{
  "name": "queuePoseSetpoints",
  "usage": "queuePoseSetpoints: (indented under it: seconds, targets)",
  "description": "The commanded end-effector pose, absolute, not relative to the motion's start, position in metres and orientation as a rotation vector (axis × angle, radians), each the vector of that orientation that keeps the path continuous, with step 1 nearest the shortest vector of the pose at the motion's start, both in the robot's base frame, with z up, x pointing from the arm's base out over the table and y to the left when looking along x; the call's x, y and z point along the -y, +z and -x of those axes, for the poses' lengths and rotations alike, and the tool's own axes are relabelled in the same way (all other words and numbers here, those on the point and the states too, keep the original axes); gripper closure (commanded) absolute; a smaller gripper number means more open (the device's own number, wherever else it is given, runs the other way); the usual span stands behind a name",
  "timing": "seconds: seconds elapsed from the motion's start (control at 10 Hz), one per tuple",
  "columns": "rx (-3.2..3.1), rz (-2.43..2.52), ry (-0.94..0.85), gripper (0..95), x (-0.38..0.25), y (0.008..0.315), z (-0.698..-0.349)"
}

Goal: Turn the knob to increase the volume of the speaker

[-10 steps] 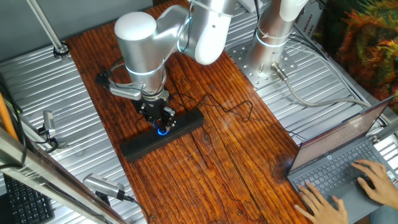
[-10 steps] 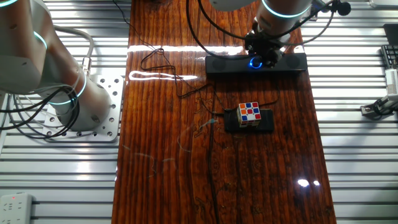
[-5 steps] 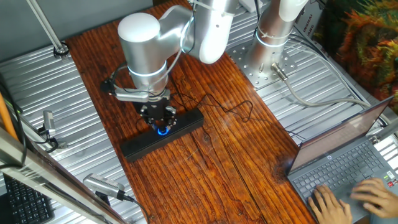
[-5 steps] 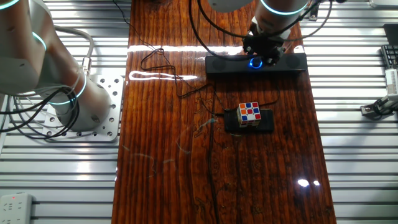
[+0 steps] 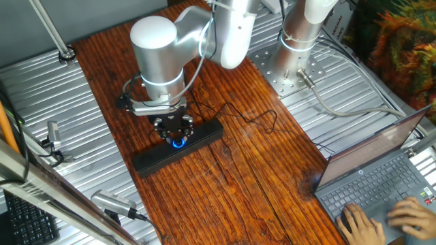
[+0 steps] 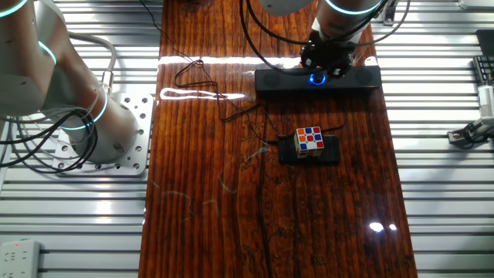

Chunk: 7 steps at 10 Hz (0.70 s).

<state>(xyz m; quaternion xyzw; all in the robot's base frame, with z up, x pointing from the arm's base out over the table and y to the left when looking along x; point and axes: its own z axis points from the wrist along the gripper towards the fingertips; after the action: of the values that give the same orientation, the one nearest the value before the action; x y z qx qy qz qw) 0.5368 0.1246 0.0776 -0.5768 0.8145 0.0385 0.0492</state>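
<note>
The speaker (image 5: 146, 158) is a long slim black bar lying across the wooden table; it also shows in the other fixed view (image 6: 276, 79). The knob (image 5: 178, 142) glows blue at its middle and shows as a blue glow in the other fixed view (image 6: 315, 78). My gripper (image 5: 176, 135) points straight down and is shut on the knob; in the other fixed view the gripper (image 6: 324, 65) covers most of the knob. A thin black cable (image 5: 255, 122) runs from the speaker over the table.
A multicoloured cube (image 6: 309, 140) sits on a small black oblong pad (image 6: 333, 152) in front of the speaker. A laptop (image 5: 381, 170) with a person's hands stands at the right. The arm's metal base plate (image 5: 286, 68) is at the back.
The wrist has rotated about the knob: the side fitting on the gripper swung round, while the gripper stays on the knob. The hands on the laptop shifted.
</note>
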Motion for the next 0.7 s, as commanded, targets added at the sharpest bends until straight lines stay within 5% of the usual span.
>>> queuePoseSetpoints:
  seconds: [0.1,0.7]
  targets:
    - [-2.388,1.881,0.105,57.0,-0.1253,0.0781,-0.5372]
    - [-2.219,2.086,0.084,57.0,-0.1261,0.0787,-0.5384]
